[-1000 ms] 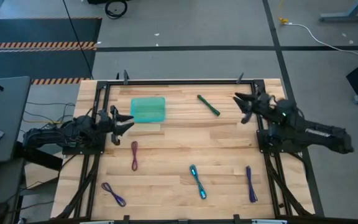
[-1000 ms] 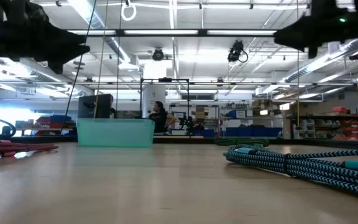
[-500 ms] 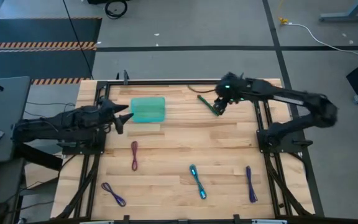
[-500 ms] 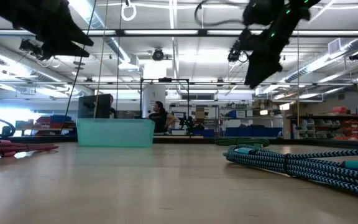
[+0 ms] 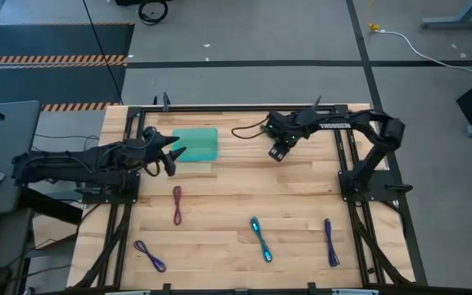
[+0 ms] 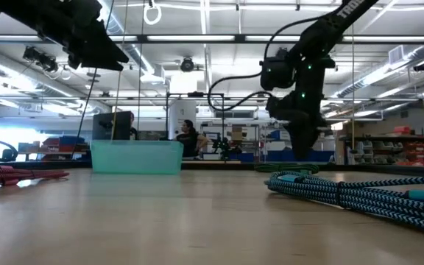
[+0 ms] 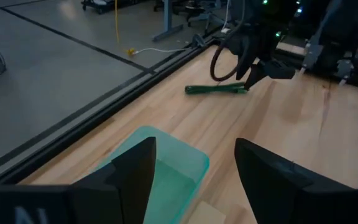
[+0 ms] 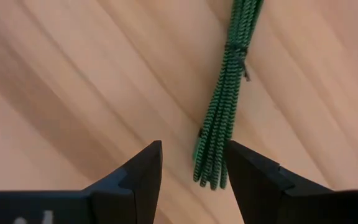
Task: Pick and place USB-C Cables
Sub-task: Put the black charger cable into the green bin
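Note:
The dark green cable point(image 8: 227, 99) lies flat on the wood near the table's far edge; it also shows in the left wrist view point(image 7: 216, 90). My right gripper point(image 8: 194, 177) is open and points down over it, its fingers standing either side of the cable's one end point(image 8: 207, 174) without touching. From above, the right gripper point(image 5: 278, 152) hides most of that cable. My left gripper point(image 5: 172, 154) is open and hovers at the teal tray's point(image 5: 197, 141) near left corner. The maroon point(image 5: 177, 204), teal-blue point(image 5: 260, 239) and two purple cables point(image 5: 150, 256) point(image 5: 331, 242) lie nearer.
A black metal frame point(image 5: 220, 107) runs along the table's far edge and down both sides. The right arm's own black cord loops point(image 5: 248, 129) between tray and gripper. Bare wood lies between the tray and the green cable. A person point(image 6: 188, 138) stands far off in the room.
My right arm has swung from the table's right side toward the far middle and come down, fingers pointing down, over the dark green cable. My left gripper has moved a little toward the right, closer to the tray. No cable has moved.

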`<control>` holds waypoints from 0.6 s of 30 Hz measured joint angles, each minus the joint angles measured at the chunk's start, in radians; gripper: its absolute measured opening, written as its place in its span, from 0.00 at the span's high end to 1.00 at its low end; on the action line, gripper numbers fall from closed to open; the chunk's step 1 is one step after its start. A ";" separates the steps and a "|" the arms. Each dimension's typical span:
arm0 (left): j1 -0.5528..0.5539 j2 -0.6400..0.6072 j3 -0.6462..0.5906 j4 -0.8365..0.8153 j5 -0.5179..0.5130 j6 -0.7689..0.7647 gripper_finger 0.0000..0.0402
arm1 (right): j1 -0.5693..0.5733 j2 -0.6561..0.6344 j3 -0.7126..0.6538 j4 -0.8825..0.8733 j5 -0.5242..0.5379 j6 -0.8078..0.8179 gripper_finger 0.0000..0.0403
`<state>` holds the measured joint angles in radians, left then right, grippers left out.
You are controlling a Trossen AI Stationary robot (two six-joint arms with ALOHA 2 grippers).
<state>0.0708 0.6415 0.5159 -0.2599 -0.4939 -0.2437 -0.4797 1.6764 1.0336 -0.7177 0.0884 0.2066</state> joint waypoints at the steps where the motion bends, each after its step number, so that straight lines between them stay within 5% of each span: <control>1: -0.001 0.000 0.000 -0.010 0.000 -0.006 0.44 | 0.000 0.011 0.000 0.001 0.006 0.000 0.55; 11: -0.003 0.000 0.000 -0.083 0.001 -0.070 0.44 | -0.014 0.042 0.000 0.091 0.120 -0.024 0.56; 18: -0.003 0.000 0.000 -0.084 0.001 -0.088 0.44 | -0.034 0.079 -0.004 0.103 0.106 -0.041 0.62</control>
<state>0.0673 0.6415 0.5159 -0.3435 -0.4927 -0.3313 -0.5140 1.7555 1.0295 -0.6150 0.1941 0.1661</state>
